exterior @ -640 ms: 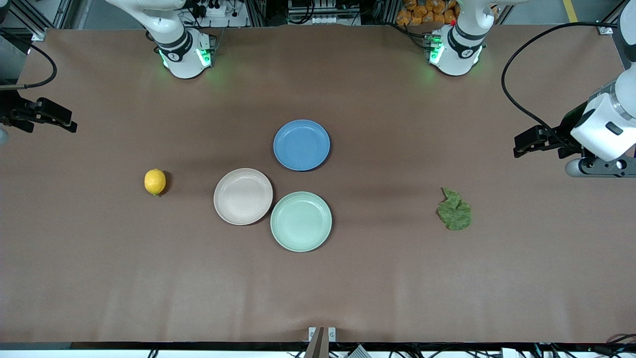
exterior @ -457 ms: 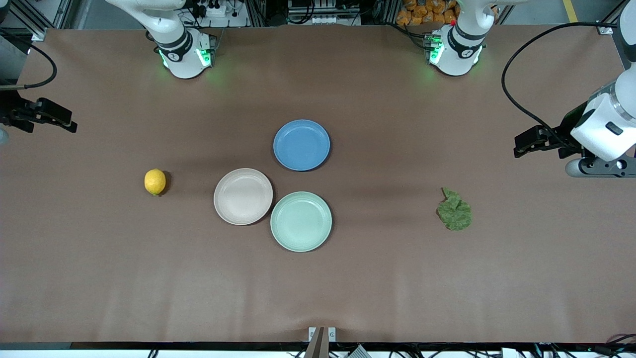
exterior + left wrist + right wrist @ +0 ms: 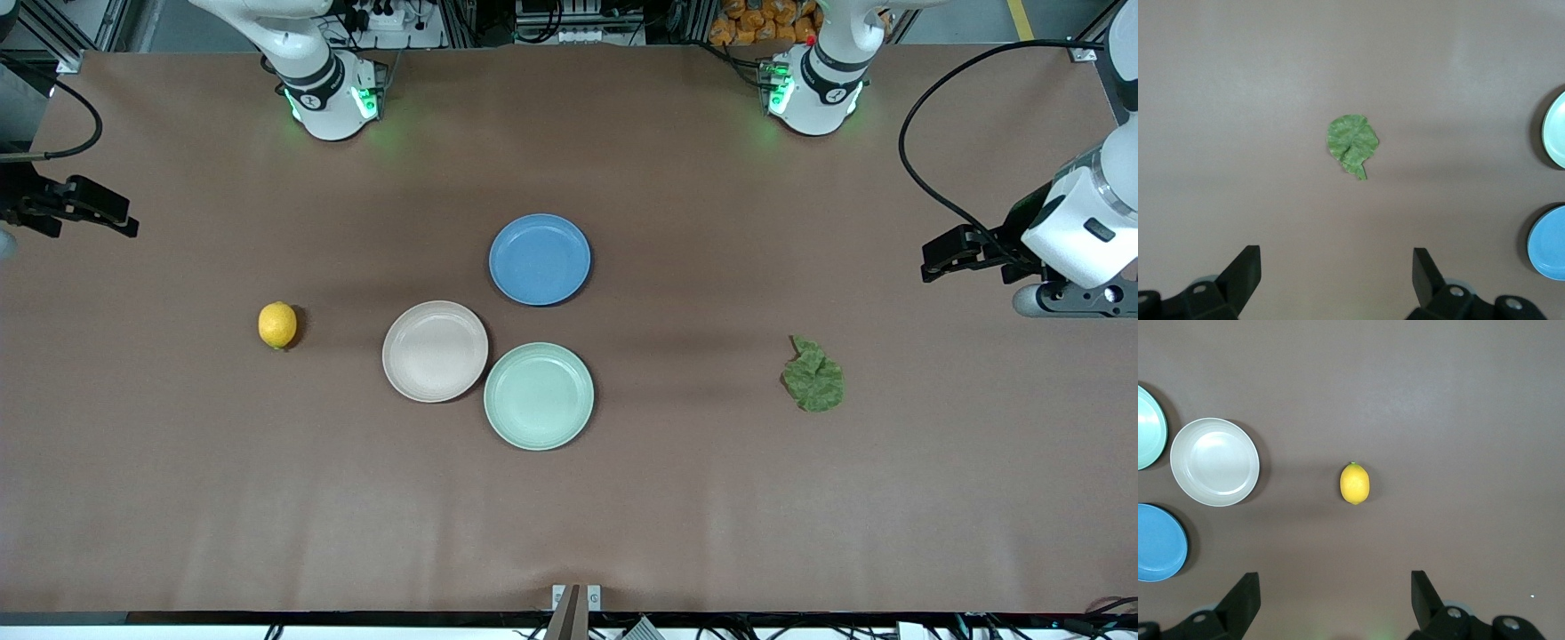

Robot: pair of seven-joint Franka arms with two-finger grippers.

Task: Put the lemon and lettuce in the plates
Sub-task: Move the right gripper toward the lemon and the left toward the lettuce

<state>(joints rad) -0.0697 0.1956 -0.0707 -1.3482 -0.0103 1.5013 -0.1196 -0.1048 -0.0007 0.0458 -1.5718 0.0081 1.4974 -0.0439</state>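
The yellow lemon (image 3: 277, 324) lies on the table toward the right arm's end, beside the beige-pink plate (image 3: 435, 350). The mint green plate (image 3: 538, 396) is close beside the beige-pink plate and lies nearer the front camera. Both plates are empty. The dark green lettuce (image 3: 813, 377) lies toward the left arm's end. My left gripper (image 3: 1336, 257) is open and empty, high over the table edge, with the lettuce (image 3: 1351, 143) in its view. My right gripper (image 3: 1335, 581) is open and empty, high over the other table edge, with the lemon (image 3: 1355, 483) in its view.
An empty blue plate (image 3: 540, 259) lies beside the two plates, farther from the front camera. A black cable (image 3: 916, 169) loops over the table to the left wrist. The brown table (image 3: 569, 516) spreads around everything.
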